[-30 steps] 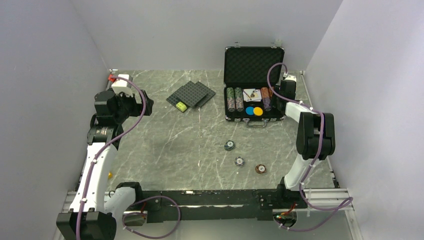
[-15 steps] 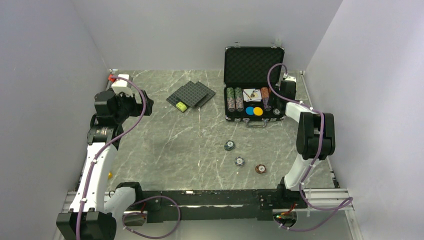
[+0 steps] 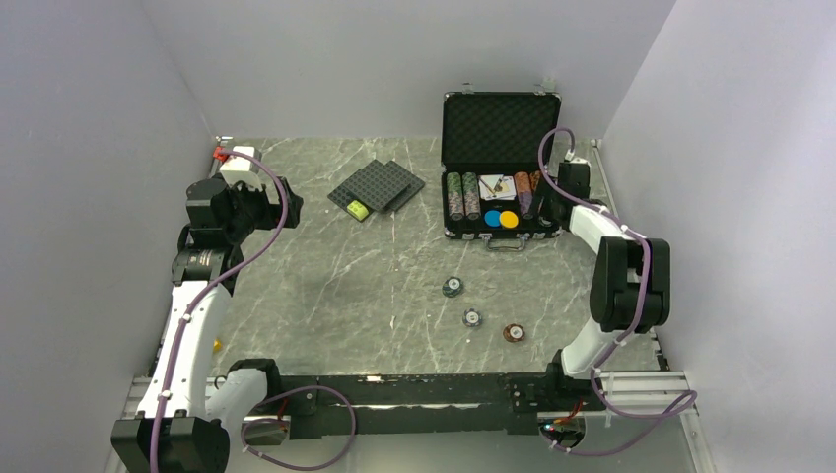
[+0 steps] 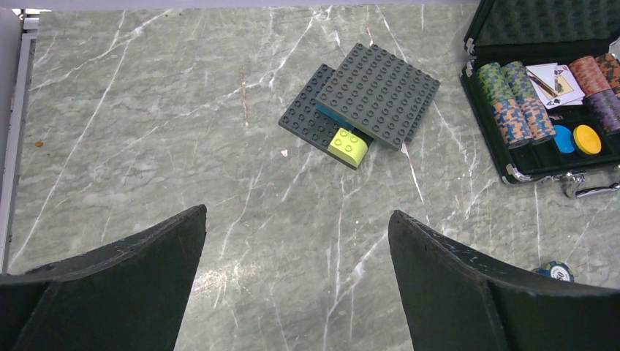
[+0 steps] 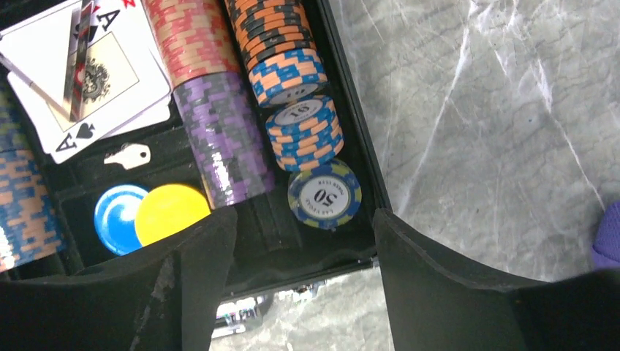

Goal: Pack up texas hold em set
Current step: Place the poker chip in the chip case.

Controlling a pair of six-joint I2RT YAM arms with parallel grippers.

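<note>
- right gripper (image 5: 301, 238) hangs over the near right corner of the briefcase (image 3: 501, 123); its fingers are spread with nothing between them
- just below it a yellow-rimmed chip (image 5: 324, 193) lies flat in the rightmost slot
- the briefcase sits at the tabletop's far right corner, lid upright; it holds rows of chips, cards (image 5: 80, 66), a blue disc (image 5: 117, 218) and a yellow-orange disc (image 5: 172, 212); most of the set looks packed
- three small chip stacks (image 3: 473, 317) lie toward the near right of the tabletop, well apart from the briefcase; likely left to do: those, then the lid
- left gripper (image 4: 297, 219) is wide and empty, above the left edge
- studded plates (image 3: 380, 185) lie beside the briefcase
</note>
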